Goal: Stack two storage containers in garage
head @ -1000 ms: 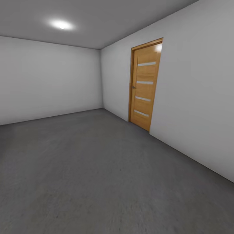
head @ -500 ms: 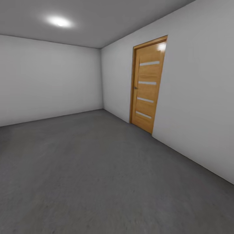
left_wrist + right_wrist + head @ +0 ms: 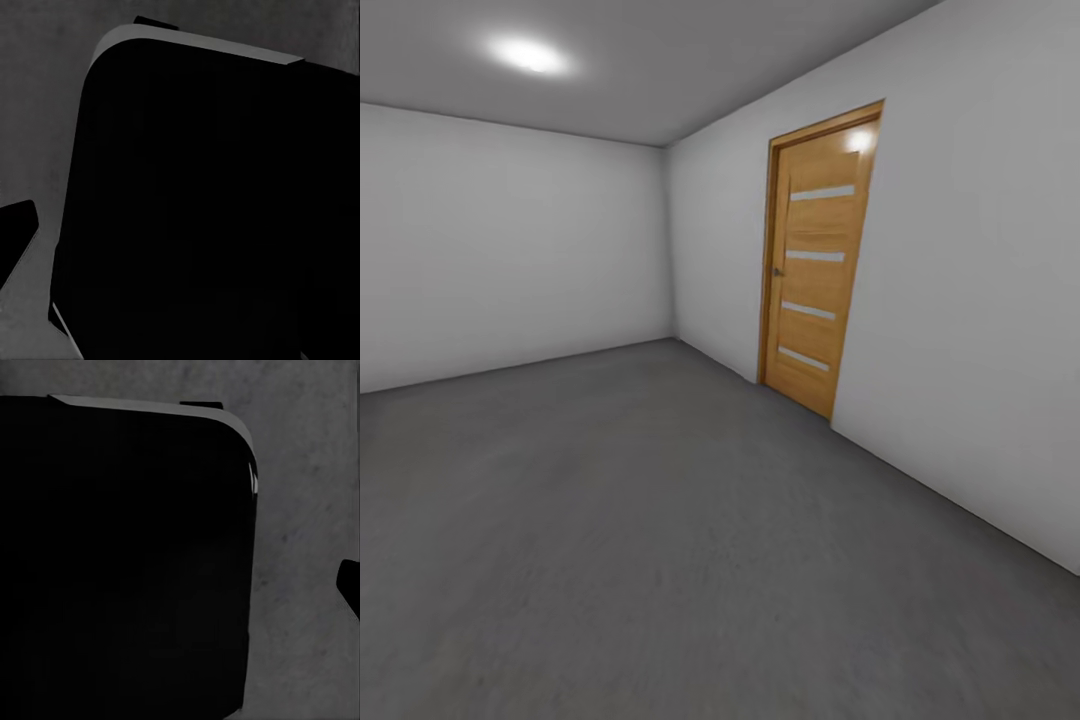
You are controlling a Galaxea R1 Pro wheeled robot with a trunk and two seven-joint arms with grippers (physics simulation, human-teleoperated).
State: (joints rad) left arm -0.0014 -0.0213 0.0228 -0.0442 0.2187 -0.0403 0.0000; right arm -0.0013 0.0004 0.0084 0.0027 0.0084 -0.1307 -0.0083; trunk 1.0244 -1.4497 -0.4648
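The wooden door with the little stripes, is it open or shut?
Shut. The orange-brown wooden door sits flat inside its frame in the white wall, with no gap showing.

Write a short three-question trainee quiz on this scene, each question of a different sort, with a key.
1. True or false: the wooden door in the head view stands open.
2. Multiple choice: the door is set in the wall on which side of the head view? A) left B) right C) far end
3. Fill in: the ceiling light glows above a dark grey concrete ____.

Key: 1 false, it is shut in its frame. 2 B. 3 floor.
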